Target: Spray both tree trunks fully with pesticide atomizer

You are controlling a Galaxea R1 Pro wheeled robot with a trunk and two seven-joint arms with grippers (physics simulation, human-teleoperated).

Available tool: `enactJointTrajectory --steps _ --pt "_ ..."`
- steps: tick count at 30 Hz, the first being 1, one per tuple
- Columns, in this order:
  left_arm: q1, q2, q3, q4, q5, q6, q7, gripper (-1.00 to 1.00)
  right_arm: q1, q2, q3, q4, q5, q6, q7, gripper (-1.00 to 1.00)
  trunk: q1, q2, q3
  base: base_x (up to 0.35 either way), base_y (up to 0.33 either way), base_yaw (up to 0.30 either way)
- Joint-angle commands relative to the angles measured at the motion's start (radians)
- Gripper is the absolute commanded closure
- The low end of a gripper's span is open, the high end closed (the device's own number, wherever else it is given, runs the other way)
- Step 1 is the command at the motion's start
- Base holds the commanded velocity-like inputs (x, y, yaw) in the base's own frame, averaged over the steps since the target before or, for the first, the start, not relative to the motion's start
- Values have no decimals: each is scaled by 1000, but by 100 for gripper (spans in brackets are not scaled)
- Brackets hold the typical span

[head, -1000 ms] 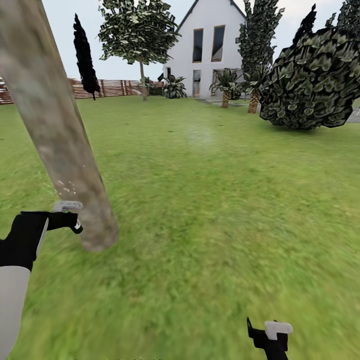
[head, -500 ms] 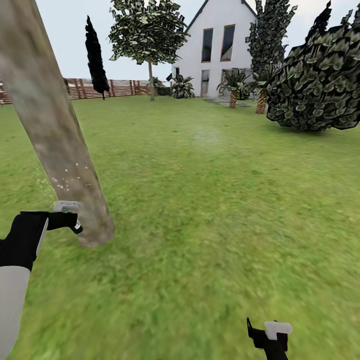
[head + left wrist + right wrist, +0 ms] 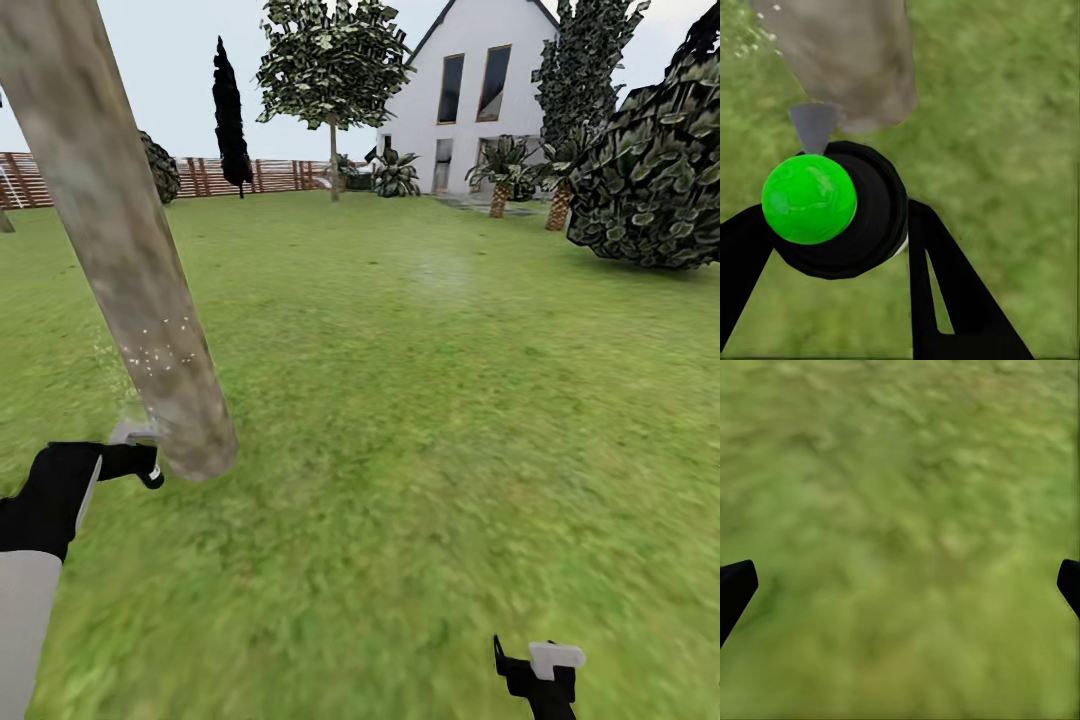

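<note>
Left gripper (image 3: 832, 247) clamps our atomizer (image 3: 832, 206); lower left, nozzle crowds tree trunk (image 3: 120, 240); we risk patchy coverage.

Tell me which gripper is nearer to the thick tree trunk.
Left. The left gripper, shut on the atomizer, sits right beside the base of the tree trunk, nozzle aimed at it. The right gripper hangs open far off over bare grass.
</note>
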Motion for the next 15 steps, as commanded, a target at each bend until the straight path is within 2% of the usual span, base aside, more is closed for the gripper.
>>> enactJointTrajectory --steps 1,3,5,7,9,15 --pt "1 -14 -1 0 -2 -1 6 100 0 0 0 0 0 0 0 -100 0 0 0 0 -10 1" --pt "3 -58 2 0 -3 -2 35 100 0 0 0 0 0 0 0 -100 0 0 0 0 -3 0" --pt "3 -58 23 0 -3 -7 120 100 0 0 0 0 0 0 0 -100 0 0 0 0 0 0" --pt "8 -50 63 7 -3 -12 161 100 0 -1 0 0 0 0 0 -100 0 0 0 0 0 0" --pt "40 -59 74 41 -1 -24 172 100 0 -1 0 0 0 -1 0 -100 0 0 0 38 0 0" --pt "44 -83 75 40 6 -22 168 100 0 -2 0 0 0 0 0 -100 0 0 0 306 0 0"
